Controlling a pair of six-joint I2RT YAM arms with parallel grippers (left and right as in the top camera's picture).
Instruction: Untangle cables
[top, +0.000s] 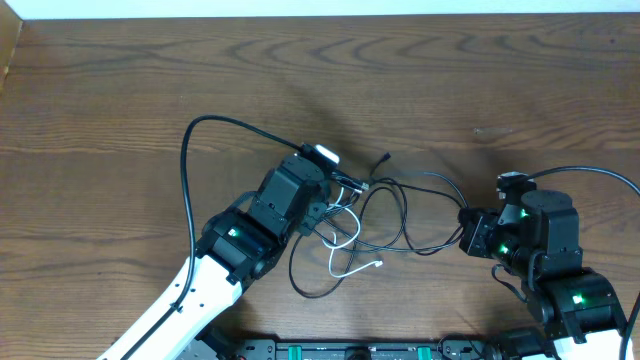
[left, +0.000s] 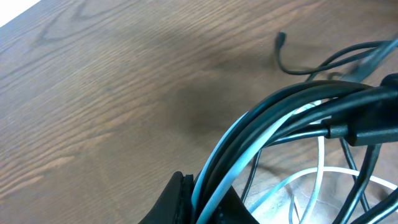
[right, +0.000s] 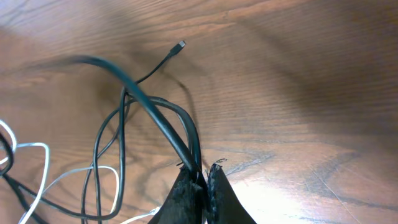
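A thin black cable and a thin white cable hang tangled in loops above the wooden table between my two arms. My left gripper is at the left side of the tangle. In the left wrist view it is shut on a bundle of black strands and white strands. My right gripper is at the tangle's right side, shut on the black cable in the right wrist view. A black plug end sticks out free above the wood. White loops hang to the left.
Thicker black cords fixed to the arms arc over the table at the left and the right. A black rail runs along the front edge. Bare wood stretches to the far edge.
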